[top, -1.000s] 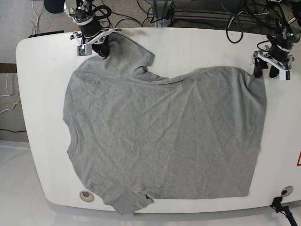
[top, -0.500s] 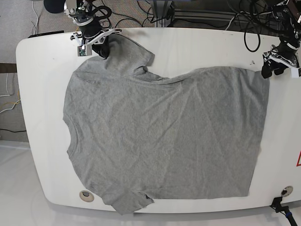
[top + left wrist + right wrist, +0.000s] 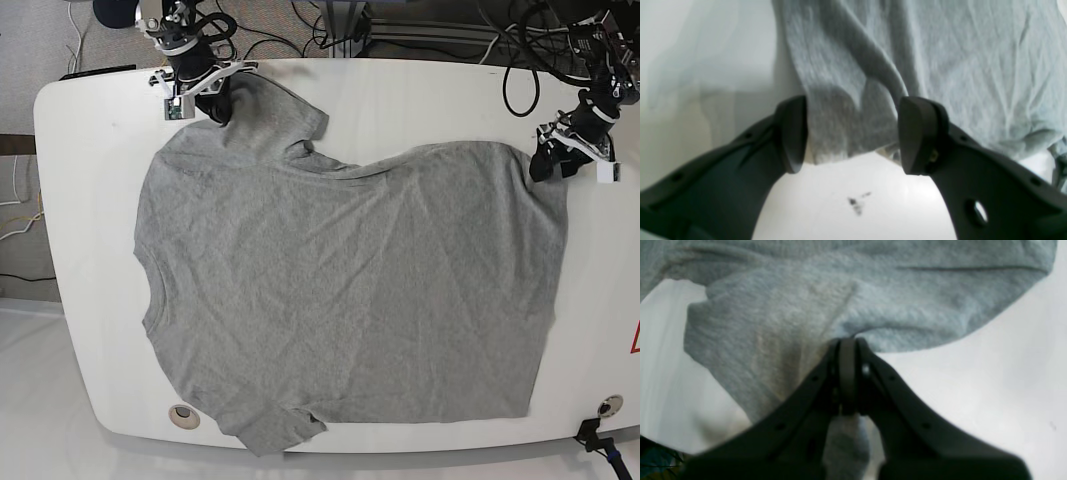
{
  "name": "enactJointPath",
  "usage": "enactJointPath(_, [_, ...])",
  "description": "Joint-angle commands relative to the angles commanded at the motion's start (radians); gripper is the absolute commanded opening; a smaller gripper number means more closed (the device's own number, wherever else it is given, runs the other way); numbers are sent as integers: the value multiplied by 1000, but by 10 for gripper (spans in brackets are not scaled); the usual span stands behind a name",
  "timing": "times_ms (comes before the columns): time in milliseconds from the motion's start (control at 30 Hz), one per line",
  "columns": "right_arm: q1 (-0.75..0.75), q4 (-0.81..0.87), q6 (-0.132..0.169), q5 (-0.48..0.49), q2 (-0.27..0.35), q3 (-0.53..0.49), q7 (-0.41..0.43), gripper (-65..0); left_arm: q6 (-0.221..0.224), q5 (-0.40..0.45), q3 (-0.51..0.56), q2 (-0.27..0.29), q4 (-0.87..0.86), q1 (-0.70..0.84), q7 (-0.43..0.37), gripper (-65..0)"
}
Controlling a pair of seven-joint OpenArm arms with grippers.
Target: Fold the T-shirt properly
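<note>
On the table (image 3: 90, 200), our T-shirt (image 3: 350, 290) lies unfolded; right gripper (image 3: 222, 112) pinches cloth, left gripper (image 3: 552, 172) gapes (folds remain).

From my station, the base view looks steeply down across the white table (image 3: 90, 250). My two wrist views look down much closer, past their own gripper fingers, each sharing a different upper-edge stretch of the grey T-shirt (image 3: 350, 290) with it.
</note>
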Motion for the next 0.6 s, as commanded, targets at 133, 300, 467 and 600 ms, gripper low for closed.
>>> enactJointPath(133, [0, 0, 0, 0, 0, 0, 0, -636, 0, -3, 0, -2, -46, -32, 2, -261])
enactJointPath(300, [-2, 0, 0, 0, 0, 0, 0, -636, 0, -6, 2, -2, -41, -48, 80, -261])
enactJointPath(467, [-2, 0, 0, 0, -2, 0, 0, -636, 0, -6, 2, 0, -40, -54, 89, -261])
enactJointPath(600, [-2, 0, 0, 0, -2, 0, 0, -636, 0, -8, 49, -2, -40, -54, 89, -261])
